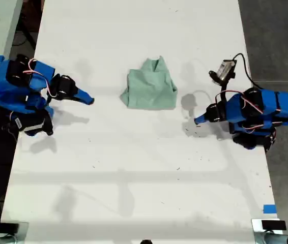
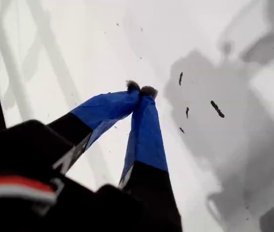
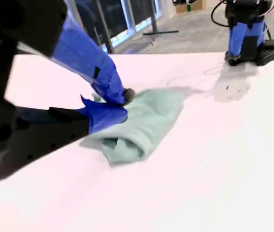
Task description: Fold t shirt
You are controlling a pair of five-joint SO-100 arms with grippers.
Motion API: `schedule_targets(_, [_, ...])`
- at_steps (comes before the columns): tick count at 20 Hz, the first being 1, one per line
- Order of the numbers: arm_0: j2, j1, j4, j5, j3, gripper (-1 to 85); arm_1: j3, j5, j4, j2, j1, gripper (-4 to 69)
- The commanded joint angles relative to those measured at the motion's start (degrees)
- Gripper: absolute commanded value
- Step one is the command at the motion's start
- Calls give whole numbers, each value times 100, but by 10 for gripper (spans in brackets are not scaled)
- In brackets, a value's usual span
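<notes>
Jaws: first gripper [image 2: 141, 90] pinched together on nothing, over bare table [image 1: 134, 173]; second gripper [image 3: 122, 99] likewise clenched, empty. T shirt [image 1: 150, 86] bundled at upper centre of exterior view, between both. Next fold likely: open wide first, take one edge low.

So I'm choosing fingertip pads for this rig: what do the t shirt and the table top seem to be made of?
The t shirt looks like thin, soft woven or knit cloth, matte pale mint green: it wrinkles and slumps in rounded folds. The table top looks like a hard, smooth white board or laminate with a slight sheen: shadows fall softly on it, and small dark specks sit on its surface. The exact fibre or board type cannot be told.
</notes>
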State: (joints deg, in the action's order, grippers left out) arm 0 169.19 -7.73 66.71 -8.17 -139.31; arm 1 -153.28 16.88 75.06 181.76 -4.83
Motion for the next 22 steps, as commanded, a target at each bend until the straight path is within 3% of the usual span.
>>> schedule_targets(1, [3041,-158,-334,272,-3410,0,-1195,-18,-141,1828,229,2])
schedule_targets(3, [3621,404,-861,624,-4359,35,-2048,-308,-220,1934,316,12])
schedule_targets(5, [3727,686,-1107,686,-4509,45,-2496,-1635,79,1872,220,122])
schedule_targets(8, [3727,896,-650,598,-4482,66,-2487,-1538,114,1907,782,87])
schedule_targets(14, [3727,545,-677,396,-4465,68,-2470,-3234,141,1846,905,32])
schedule_targets(16, [3727,545,-677,396,-4465,68,-2470,-3296,141,1881,1028,31])
schedule_targets(18, [3727,571,-677,396,-4465,68,-2470,-2769,-18,1881,1327,35])
schedule_targets(19, [3727,571,-677,396,-4465,68,-2487,-2399,88,1881,1274,14])
schedule_targets(20, [3727,571,-677,396,-4465,68,-2505,-1521,-35,1881,976,13])
schedule_targets(21, [3727,571,-677,396,-4465,68,-2505,-1521,-26,1881,756,14])
schedule_targets(22, [3727,571,-677,396,-4465,68,-2505,-2109,62,1872,580,25])
